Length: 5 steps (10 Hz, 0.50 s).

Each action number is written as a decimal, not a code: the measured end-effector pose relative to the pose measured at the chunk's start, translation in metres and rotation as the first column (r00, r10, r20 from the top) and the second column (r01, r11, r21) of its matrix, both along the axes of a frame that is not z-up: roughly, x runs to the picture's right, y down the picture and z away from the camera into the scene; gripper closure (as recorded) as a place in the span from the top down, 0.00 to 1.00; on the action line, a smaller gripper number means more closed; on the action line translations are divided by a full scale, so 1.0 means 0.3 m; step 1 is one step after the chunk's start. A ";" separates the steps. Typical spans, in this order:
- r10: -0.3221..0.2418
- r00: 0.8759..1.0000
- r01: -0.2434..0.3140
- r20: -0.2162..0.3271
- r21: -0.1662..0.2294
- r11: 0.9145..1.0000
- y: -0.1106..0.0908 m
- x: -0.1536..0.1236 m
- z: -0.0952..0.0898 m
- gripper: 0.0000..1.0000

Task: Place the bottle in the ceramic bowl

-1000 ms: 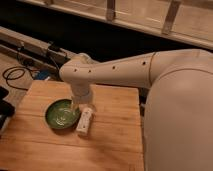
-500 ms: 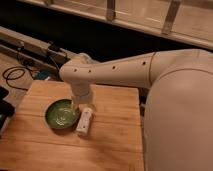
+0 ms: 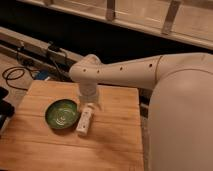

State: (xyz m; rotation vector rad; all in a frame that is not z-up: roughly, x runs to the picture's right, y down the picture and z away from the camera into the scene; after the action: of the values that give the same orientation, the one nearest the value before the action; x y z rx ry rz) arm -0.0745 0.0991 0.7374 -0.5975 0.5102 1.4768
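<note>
The ceramic bowl (image 3: 61, 114) is a round, glossy green dish on the wooden table (image 3: 45, 150), left of centre. Just right of it the small white bottle (image 3: 84, 121) lies on its side, almost touching the bowl's rim, with its long axis pointing away from the camera. My gripper (image 3: 88, 103) hangs straight down from the big white arm (image 3: 125, 74) and sits right over the bottle's far end. The wrist hides part of the bottle's far end.
The robot's bulky white body (image 3: 182, 120) fills the right side. Behind the table run a dark rail and cables (image 3: 20, 75), with a black object (image 3: 4, 107) at the left edge. Bare wood lies in front of the bowl and bottle.
</note>
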 end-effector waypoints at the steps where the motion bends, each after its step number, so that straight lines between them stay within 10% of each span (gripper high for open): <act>1: 0.000 1.000 0.000 0.001 0.010 1.000 -0.003 0.020 0.030 0.65; 5: 0.000 1.000 0.000 0.001 0.010 1.000 -0.004 0.020 0.029 0.65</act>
State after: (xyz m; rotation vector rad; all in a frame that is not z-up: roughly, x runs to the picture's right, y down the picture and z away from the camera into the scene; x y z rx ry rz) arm -0.0685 0.0979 0.7462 -0.5902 0.5015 1.4781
